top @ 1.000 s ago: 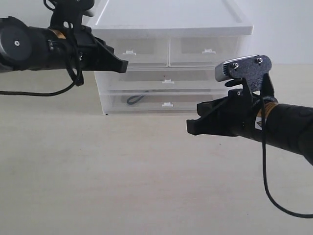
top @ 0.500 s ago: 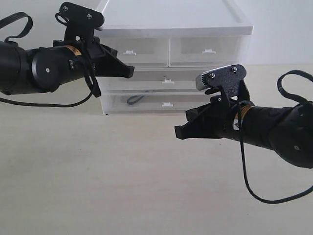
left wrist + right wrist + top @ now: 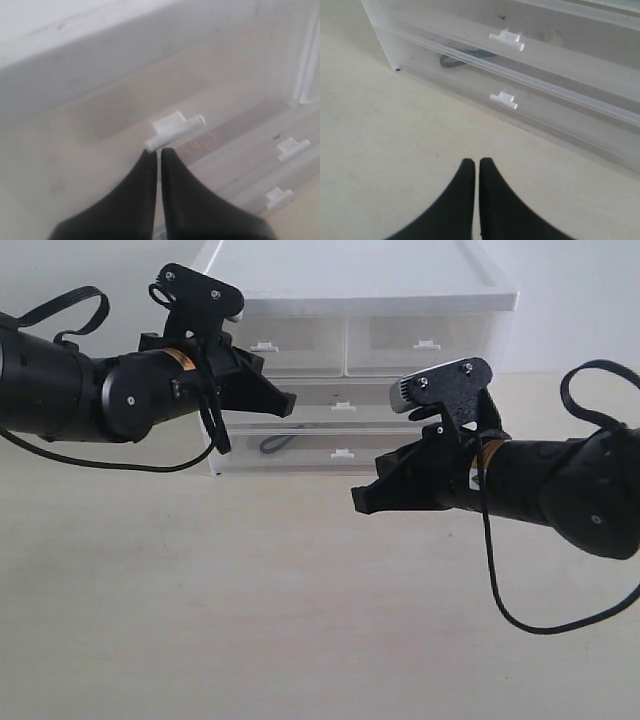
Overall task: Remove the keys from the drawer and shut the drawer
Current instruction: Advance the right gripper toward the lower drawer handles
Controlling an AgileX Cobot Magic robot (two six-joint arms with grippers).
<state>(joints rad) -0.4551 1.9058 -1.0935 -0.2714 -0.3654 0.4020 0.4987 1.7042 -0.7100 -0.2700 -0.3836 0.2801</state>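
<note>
Task barely begun, by my read. Nearest is the table [image 3: 250, 630], w/ no keys on it. Next comes the R gripper [image 3: 362, 502], fingers pressed together, nothing held, hovering over the table just in front of the unit [image 3: 350, 280]; its wrist view faces the two lower tiers. The L gripper [image 3: 288, 402] is higher & further back, also pinched together & empty, tip near the unit's front at approx mid-tier height. Touching or not, can't tell. Furthest is the drawer [image 3: 400, 452], lowest tier, fully pushed in, w/ neither gripper at its tab [image 3: 342, 453]. Keys [image 3: 277, 443] are inside it, left part; only the dark strap loop shows thru the translucent front, rings not visible. Left to do: pull drawer open, lift keys out, push drawer back in, i.e. everything.
</note>
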